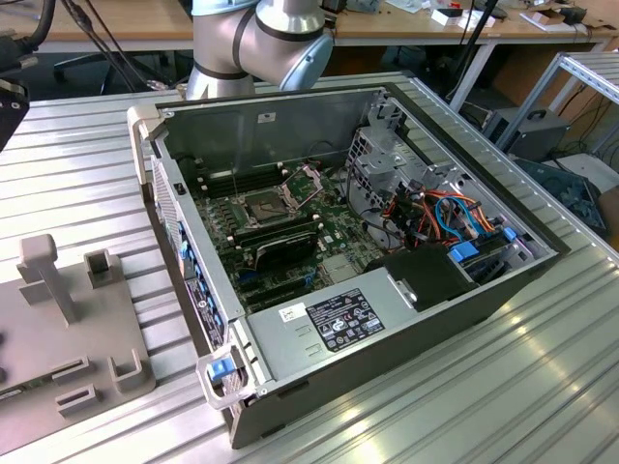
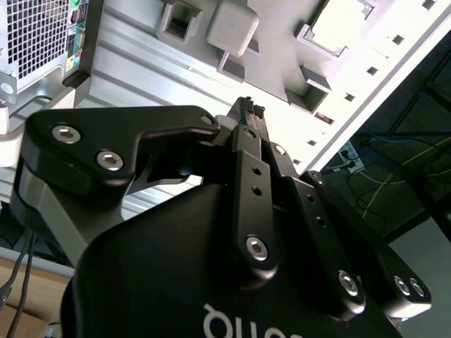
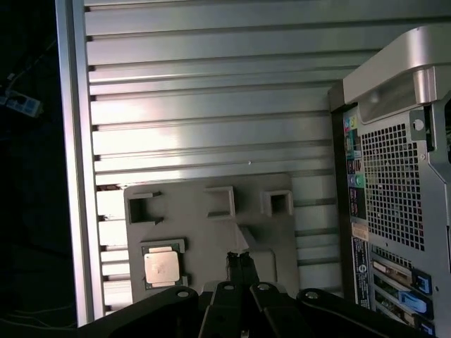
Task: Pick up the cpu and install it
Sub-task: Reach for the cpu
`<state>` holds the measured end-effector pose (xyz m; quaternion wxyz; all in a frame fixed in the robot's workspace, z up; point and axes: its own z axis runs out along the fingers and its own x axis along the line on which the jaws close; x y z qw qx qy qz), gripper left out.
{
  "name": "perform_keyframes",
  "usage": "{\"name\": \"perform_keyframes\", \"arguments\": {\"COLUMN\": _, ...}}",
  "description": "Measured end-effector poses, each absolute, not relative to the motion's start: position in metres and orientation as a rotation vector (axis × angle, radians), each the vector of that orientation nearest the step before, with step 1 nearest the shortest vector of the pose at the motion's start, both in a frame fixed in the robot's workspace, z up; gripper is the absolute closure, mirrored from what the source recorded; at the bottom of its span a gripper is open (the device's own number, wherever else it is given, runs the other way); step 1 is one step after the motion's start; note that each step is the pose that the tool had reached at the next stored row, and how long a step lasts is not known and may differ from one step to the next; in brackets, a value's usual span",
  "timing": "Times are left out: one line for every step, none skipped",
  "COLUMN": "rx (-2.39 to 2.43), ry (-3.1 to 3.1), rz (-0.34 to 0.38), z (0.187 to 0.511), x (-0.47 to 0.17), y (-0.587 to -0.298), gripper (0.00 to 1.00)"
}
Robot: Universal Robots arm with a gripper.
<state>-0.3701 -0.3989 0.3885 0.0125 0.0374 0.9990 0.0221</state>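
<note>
The cpu (image 3: 161, 267), a small silvery square, lies in a recess of the grey fixture plate (image 3: 211, 232) on the ribbed table in the first wrist view. My gripper (image 3: 239, 259) hangs well above that plate, off to one side of the cpu and apart from it. Its black fingers are pressed together with nothing between them in both wrist views, gripper (image 2: 248, 107). In the exterior view the open computer case (image 1: 290, 126) holds the green motherboard, where the dark square socket (image 1: 266, 205) lies with its metal frame (image 1: 303, 179) hinged up.
The fixture plate (image 1: 68, 329) with raised holders sits at the exterior view's left of the case. A long black card (image 1: 280, 246) lies beside the socket, with coloured cables (image 1: 445, 213) and a power supply (image 1: 338, 319) inside. The case's rear panel (image 3: 394, 183) stands close to the plate.
</note>
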Motion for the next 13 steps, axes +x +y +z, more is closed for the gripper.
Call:
{"name": "perform_keyframes", "arguments": {"rx": 0.116, "ry": 3.114, "rz": 0.069, "z": 0.3885, "x": -0.3701, "y": -0.3989, "gripper": 0.89}}
{"name": "perform_keyframes", "arguments": {"rx": 0.116, "ry": 3.114, "rz": 0.069, "z": 0.3885, "x": -0.3702, "y": -0.3989, "gripper": 0.89}}
{"name": "perform_keyframes", "arguments": {"rx": 0.116, "ry": 3.114, "rz": 0.069, "z": 0.3884, "x": -0.3702, "y": -0.3989, "gripper": 0.89}}
{"name": "perform_keyframes", "arguments": {"rx": 0.117, "ry": 3.114, "rz": 0.069, "z": 0.3885, "x": -0.3703, "y": -0.3989, "gripper": 0.89}}
{"name": "perform_keyframes", "arguments": {"rx": 0.117, "ry": 3.114, "rz": 0.069, "z": 0.3884, "x": -0.3703, "y": -0.3988, "gripper": 0.89}}
{"name": "perform_keyframes", "arguments": {"rx": 0.117, "ry": 3.114, "rz": 0.069, "z": 0.3884, "x": -0.3703, "y": -0.3988, "gripper": 0.89}}
{"name": "perform_keyframes", "arguments": {"rx": 0.117, "ry": 3.114, "rz": 0.069, "z": 0.3884, "x": -0.3703, "y": -0.3989, "gripper": 0.89}}
{"name": "perform_keyframes", "arguments": {"rx": 0.117, "ry": 3.114, "rz": 0.069, "z": 0.3884, "x": -0.3703, "y": -0.3989, "gripper": 0.89}}
{"name": "perform_keyframes", "arguments": {"rx": 0.117, "ry": 3.114, "rz": 0.069, "z": 0.3884, "x": -0.3703, "y": -0.3988, "gripper": 0.89}}
{"name": "perform_keyframes", "arguments": {"rx": 0.117, "ry": 3.114, "rz": 0.069, "z": 0.3884, "x": -0.3703, "y": -0.3989, "gripper": 0.89}}
{"name": "perform_keyframes", "arguments": {"rx": 0.117, "ry": 3.114, "rz": 0.069, "z": 0.3883, "x": -0.3704, "y": -0.3989, "gripper": 0.89}}
{"name": "perform_keyframes", "arguments": {"rx": 0.117, "ry": 3.114, "rz": 0.069, "z": 0.3883, "x": -0.3704, "y": -0.3989, "gripper": 0.89}}
{"name": "perform_keyframes", "arguments": {"rx": 0.117, "ry": 3.114, "rz": 0.069, "z": 0.3883, "x": -0.3704, "y": -0.3989, "gripper": 0.89}}
